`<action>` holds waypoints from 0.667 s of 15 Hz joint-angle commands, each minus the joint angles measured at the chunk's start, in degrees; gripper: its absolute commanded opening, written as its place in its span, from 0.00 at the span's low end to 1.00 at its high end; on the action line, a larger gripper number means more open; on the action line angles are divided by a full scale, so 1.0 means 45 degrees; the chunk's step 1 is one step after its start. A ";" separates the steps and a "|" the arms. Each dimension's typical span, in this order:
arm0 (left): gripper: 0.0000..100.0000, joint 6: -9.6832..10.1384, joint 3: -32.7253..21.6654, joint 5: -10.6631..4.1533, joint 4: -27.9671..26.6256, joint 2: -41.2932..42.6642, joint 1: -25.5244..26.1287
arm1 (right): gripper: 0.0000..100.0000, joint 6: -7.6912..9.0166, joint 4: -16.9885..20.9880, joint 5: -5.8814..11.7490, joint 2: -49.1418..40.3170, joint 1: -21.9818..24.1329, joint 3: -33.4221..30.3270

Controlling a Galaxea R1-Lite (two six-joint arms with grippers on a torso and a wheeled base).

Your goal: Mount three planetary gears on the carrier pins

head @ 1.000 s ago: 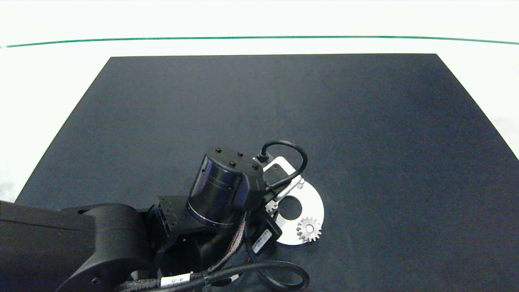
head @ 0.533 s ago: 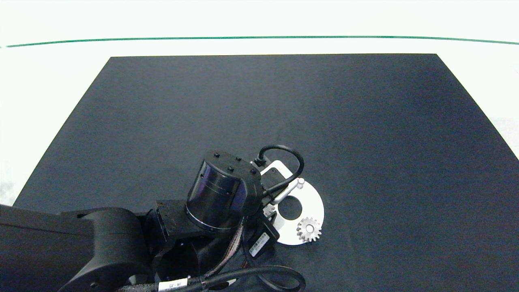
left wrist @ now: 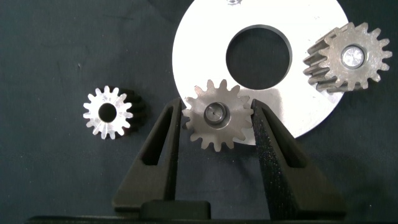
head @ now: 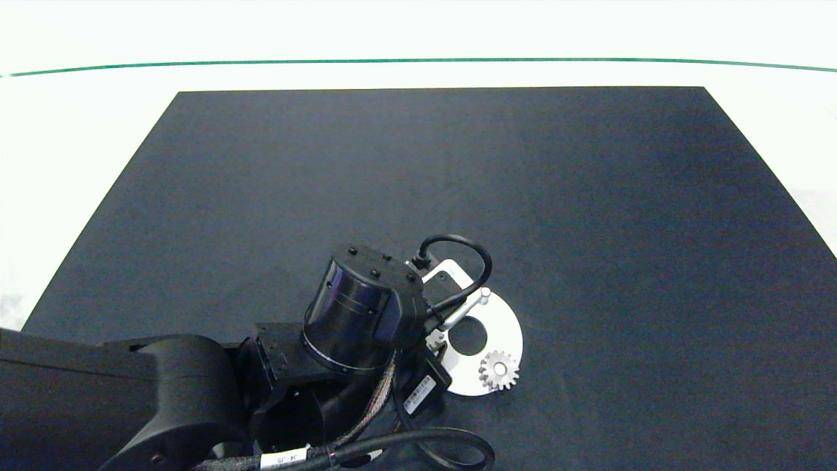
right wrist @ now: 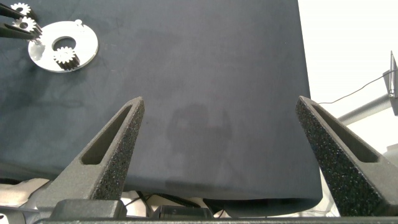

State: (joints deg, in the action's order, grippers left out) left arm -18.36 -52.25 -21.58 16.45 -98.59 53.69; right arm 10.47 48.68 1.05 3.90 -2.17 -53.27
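Gears first: one toothed steel gear (left wrist: 216, 114) sits between the left gripper (left wrist: 215, 124) fingers, which are clamped on its flanks, over a peg at the near edge of the flat white disc (left wrist: 199, 37). Just beyond, across the disc's round hole, a second gear (left wrist: 347, 57) is already seated on its peg. Off to one side on the dark mat (left wrist: 50, 50) lies the third gear (left wrist: 108, 112), not yet fitted. The right gripper (right wrist: 221, 155) hangs open well away.

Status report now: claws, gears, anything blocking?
Left claw around second gear on its pin. First gear seated on disc. Third gear on mat. Right claw open, away. Nothing blocking.
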 commanded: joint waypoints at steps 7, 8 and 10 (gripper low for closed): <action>1.00 -0.0041 -0.0049 -0.0029 -0.0022 0.0033 0.0042 | 1.00 0.0036 0.0062 0.0021 0.0012 -0.0026 0.0002; 1.00 -0.0061 -0.0108 -0.0029 -0.0080 0.0189 0.0023 | 1.00 0.0036 0.0062 0.0021 0.0012 -0.0026 0.0002; 1.00 -0.0119 -0.0518 -0.0010 -0.0315 0.0716 -0.0016 | 1.00 0.0017 0.0062 0.0001 0.0012 -0.0026 0.0002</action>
State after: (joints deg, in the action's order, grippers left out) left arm -18.71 -53.66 -21.52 15.09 -97.05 53.72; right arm 10.47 48.68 1.07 3.96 -2.26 -53.27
